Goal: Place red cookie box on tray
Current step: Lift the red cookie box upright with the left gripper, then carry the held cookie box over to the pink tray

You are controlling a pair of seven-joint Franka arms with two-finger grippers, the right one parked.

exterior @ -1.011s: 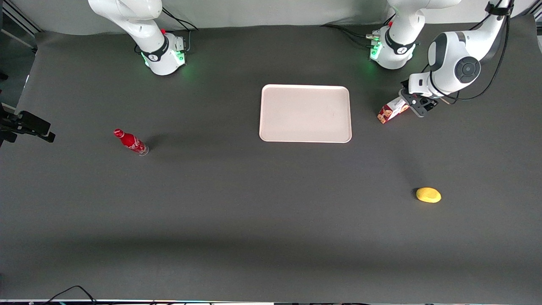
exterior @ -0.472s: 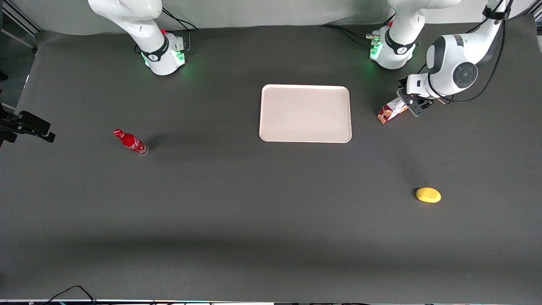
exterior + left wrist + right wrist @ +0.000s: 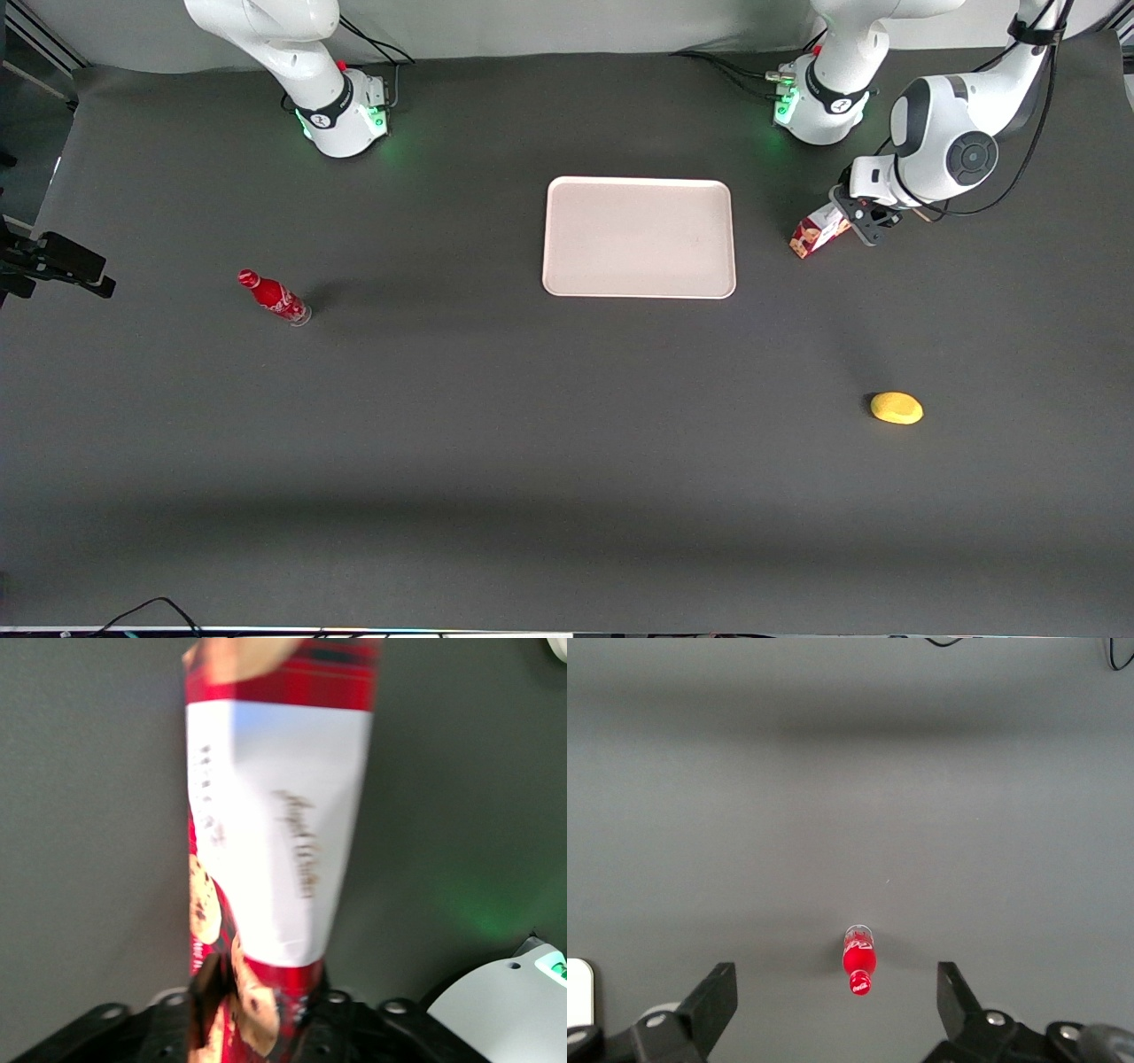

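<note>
- Front view: the tool [image 3: 864, 226] of the working arm is at one end of the red cookie box [image 3: 817, 234], and the box points out from it toward the tray [image 3: 639, 237].
- The box is near the tray but apart from it, toward the working arm's end of the counter [image 3: 567, 461]. Whether its free end touches the counter or is a little lifted, I cannot tell from here.
- The tray is bare. A red bottle [image 3: 273, 296] stands toward the parked arm's end, and a yellow lemon-like object [image 3: 897, 408] lies nearer to the camera than the box. Both are well apart from the way to the tray.
- Left wrist view: the red cookie box [image 3: 270, 842] stretches away from the camera, white section in the middle and cookie pictures at the near end.
- The near end of the box sits between the two fingers [image 3: 208, 997] of the tool [image 3: 252, 1014], which are closed against its sides, so I judge that the tool has hold of the box.
- Right wrist view: only the red bottle [image 3: 859, 961] on the counter and a corner of the tray [image 3: 578, 979] are seen.
- Judgement: the grasp seems made, and the carrying step is now in hand.
- The next move calls for a lift clear of the low rim, then a sideways travel until the box is over the tray, then a lowering. Because the box is held at one end, it may tilt.
</note>
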